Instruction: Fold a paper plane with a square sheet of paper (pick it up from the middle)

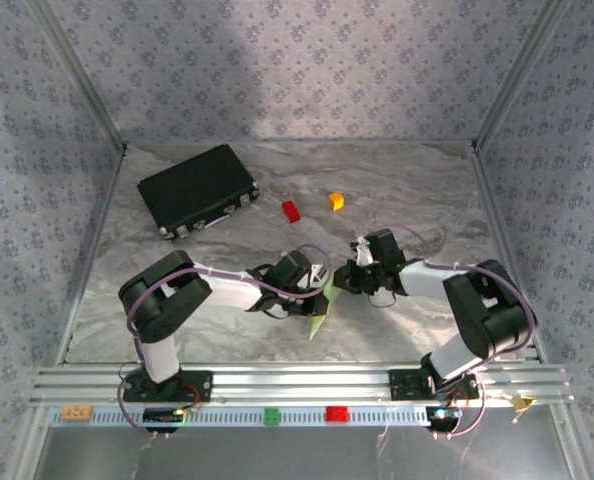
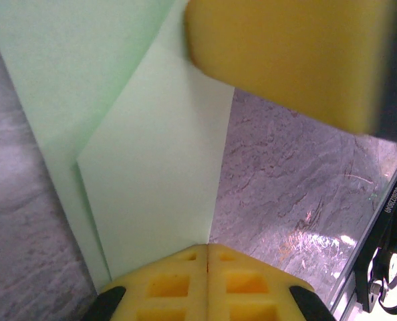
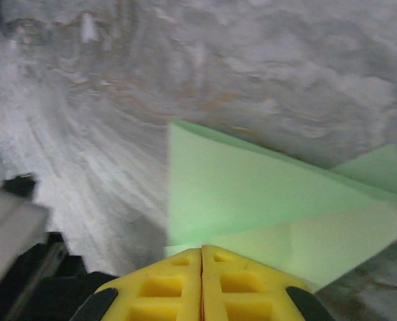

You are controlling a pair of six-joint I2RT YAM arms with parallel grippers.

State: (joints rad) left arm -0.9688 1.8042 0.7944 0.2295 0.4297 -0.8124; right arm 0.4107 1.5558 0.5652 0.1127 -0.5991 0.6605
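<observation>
The pale green sheet of paper [image 1: 321, 312] is folded into a narrow pointed shape with layered flaps and lies between my two grippers near the table's middle, its tip pointing toward the near rail. In the left wrist view the folded paper [image 2: 152, 180] runs straight out of my left gripper [image 2: 207, 246], whose yellow fingers are shut on its edge. A yellow pad [image 2: 285, 53] of the right gripper sits on the paper's far end. My right gripper [image 3: 201, 249] is likewise shut but does not grip the paper [image 3: 252, 194]. From above, the left gripper [image 1: 319, 283] and right gripper [image 1: 345, 280] nearly touch.
A black case [image 1: 197, 188] lies at the back left. A red block [image 1: 291, 210] and an orange block [image 1: 336, 200] sit behind the grippers. On the near rail are a green block [image 1: 272, 415] and a red block [image 1: 336, 413]. Patterned walls enclose the marbled table [image 1: 427, 190].
</observation>
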